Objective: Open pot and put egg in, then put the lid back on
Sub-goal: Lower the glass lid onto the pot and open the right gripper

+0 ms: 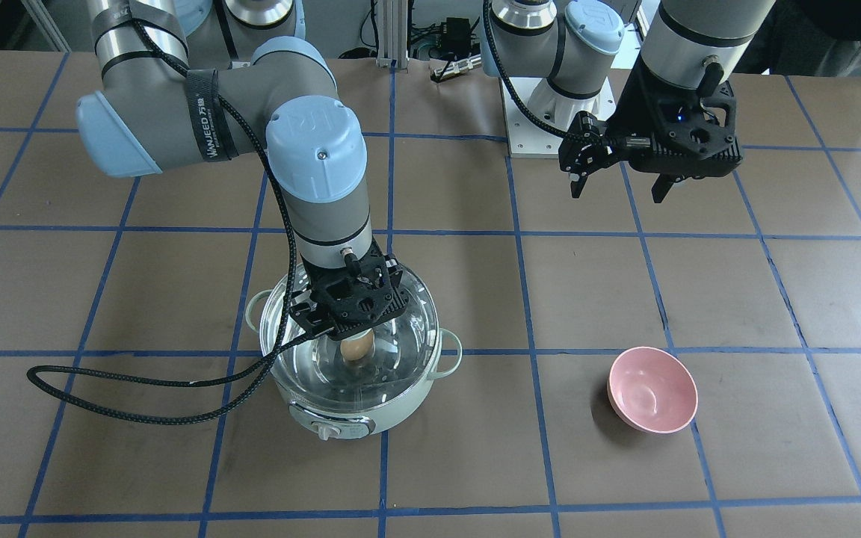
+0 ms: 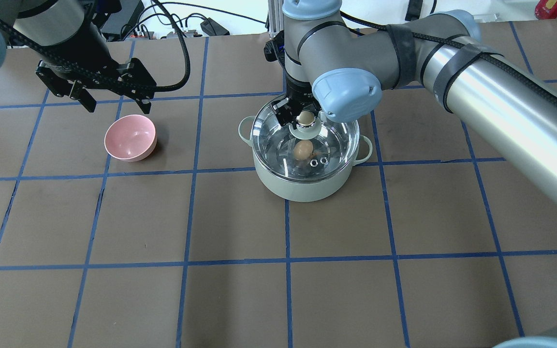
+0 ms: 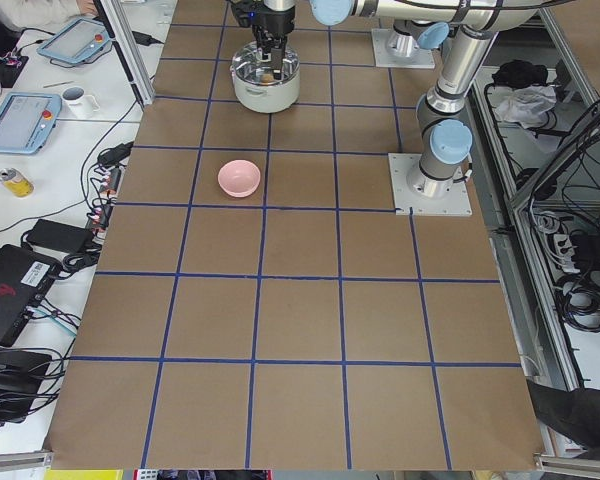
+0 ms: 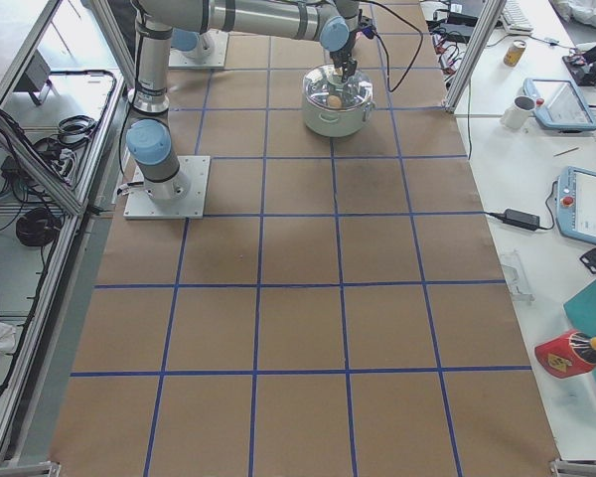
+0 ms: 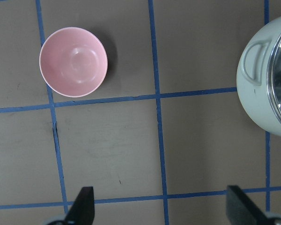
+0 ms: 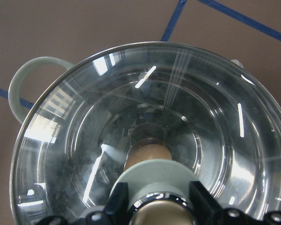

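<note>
Pot [image 2: 302,188], mint-green and the biggest thing on the brown desk [image 2: 240,290] with its blue tape grid [image 2: 193,169], stands about midway between the two long edges, clear of every corner. Over it the right arm's wrist [image 1: 329,217] hides part of the top in the front view, and a black cable [image 1: 102,385] loops down beside it. Well apart, toward the desk's end on the robot's left, sits an empty pink bowl [image 2: 130,137]. The left gripper [image 5: 161,208] hangs near it, fingers spread wide, holding nothing. The clear glass lid [image 2: 339,140] sits on the pot, its tan knob [image 2: 306,117] pinched between the right gripper's [image 6: 157,206] fingers. Through the glass the tan egg [image 2: 302,150] lies on the steel bottom.
</note>
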Motion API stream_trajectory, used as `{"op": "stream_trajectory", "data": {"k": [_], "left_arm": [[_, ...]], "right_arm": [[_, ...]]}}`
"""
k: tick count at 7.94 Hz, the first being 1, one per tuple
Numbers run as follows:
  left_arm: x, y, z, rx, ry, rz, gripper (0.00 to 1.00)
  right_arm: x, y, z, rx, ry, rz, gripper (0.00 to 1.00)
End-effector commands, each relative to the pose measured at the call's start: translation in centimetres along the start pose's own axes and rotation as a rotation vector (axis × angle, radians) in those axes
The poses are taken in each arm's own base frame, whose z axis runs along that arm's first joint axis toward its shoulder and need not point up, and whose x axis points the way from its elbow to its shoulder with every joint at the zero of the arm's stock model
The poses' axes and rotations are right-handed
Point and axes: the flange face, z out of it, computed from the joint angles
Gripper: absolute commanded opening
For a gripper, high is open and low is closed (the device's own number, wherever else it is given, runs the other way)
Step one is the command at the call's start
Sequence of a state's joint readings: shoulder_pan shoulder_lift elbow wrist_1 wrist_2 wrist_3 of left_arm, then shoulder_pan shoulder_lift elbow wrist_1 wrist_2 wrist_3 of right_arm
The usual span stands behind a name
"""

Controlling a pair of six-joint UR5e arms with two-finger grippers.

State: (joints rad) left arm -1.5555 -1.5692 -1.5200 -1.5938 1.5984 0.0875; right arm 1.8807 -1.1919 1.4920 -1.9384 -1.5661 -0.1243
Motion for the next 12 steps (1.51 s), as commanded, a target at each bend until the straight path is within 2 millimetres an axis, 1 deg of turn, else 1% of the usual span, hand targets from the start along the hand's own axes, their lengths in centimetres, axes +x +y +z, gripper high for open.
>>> {"op": "stream_trajectory", "data": {"k": [1,2,3,4,7,8,9,10,11,12], "left_arm": [[0.0,0.0,0.0,0.000,0.000,-0.002,1.00],[0.0,0.0,0.0,0.000,0.000,-0.002,1.00],[0.0,0.0,0.0,0.000,0.000,-0.002,1.00],[0.0,0.0,0.0,0.000,0.000,-0.002,1.00],[0.0,0.0,0.0,0.000,0.002,-0.002,1.00],[0.0,0.0,0.0,0.000,0.002,-0.002,1.00],[0.0,0.0,0.0,0.000,0.002,-0.002,1.00],[0.0,0.0,0.0,0.000,0.000,-0.003,1.00],[0.0,0.0,0.0,0.000,0.000,-0.003,1.00],[0.0,0.0,0.0,0.000,0.000,-0.005,1.00]], "right_arm": [[0.0,0.1,0.1,-0.003,-0.002,-0.001,0.30],[-0.1,0.0,0.1,-0.002,-0.009,0.002,0.28],[-0.1,0.1,0.0,-0.001,-0.008,-0.001,0.35],[0.0,0.1,-0.1,0.001,-0.009,0.000,0.99],[0.6,1.1,-2.2,-0.008,0.006,0.023,1.00],[0.9,2.9,-4.8,-0.043,0.014,0.033,1.00],[3.4,4.8,-7.9,-0.057,0.070,0.082,1.00],[7.4,6.9,-11.5,-0.034,0.098,0.173,1.00],[11.2,8.6,-14.0,-0.010,0.105,0.249,1.00],[13.6,10.1,-15.5,-0.007,0.112,0.305,1.00]]}}
